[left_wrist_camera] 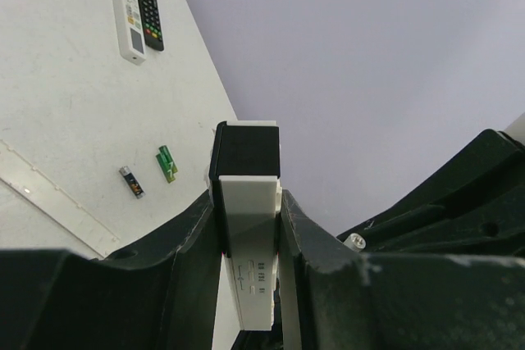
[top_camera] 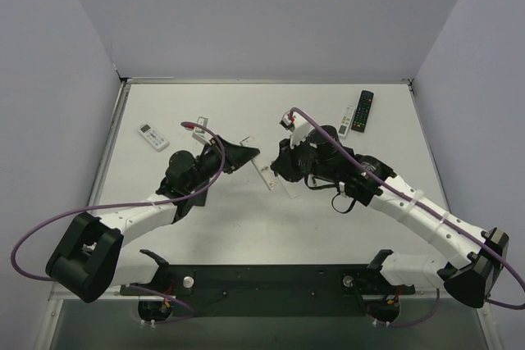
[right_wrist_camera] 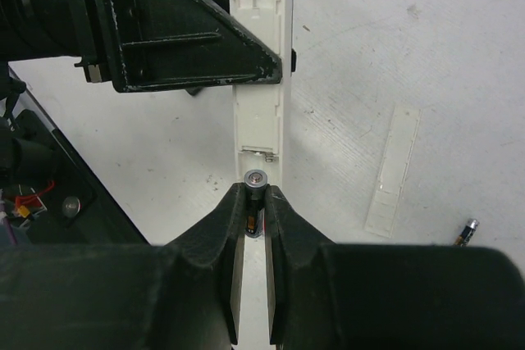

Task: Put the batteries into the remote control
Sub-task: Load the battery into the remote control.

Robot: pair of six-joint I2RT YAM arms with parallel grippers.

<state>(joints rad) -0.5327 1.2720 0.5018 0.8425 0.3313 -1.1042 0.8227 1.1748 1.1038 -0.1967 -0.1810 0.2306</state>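
Right tool [right_wrist_camera: 255, 196] is almost closed, pinching a small dark cylindrical battery with a metal end [right_wrist_camera: 256, 178] at the near end of the long white plastic remote control [right_wrist_camera: 261, 120], whose battery bay is uncovered. Left tool [left_wrist_camera: 248, 219] clamps that remote by its front and back. Farther off on the white worktop [right_wrist_camera: 369, 38] lie a green battery [left_wrist_camera: 168, 163] and another dark battery [left_wrist_camera: 131, 182].

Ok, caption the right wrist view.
Right gripper holds a battery at the white remote gripped by the left gripper.

Smooth matt plastic on the white remote control [right_wrist_camera: 261, 120], a shiny metal end on the battery [right_wrist_camera: 256, 179], a matt, faintly scuffed table [right_wrist_camera: 394, 38].
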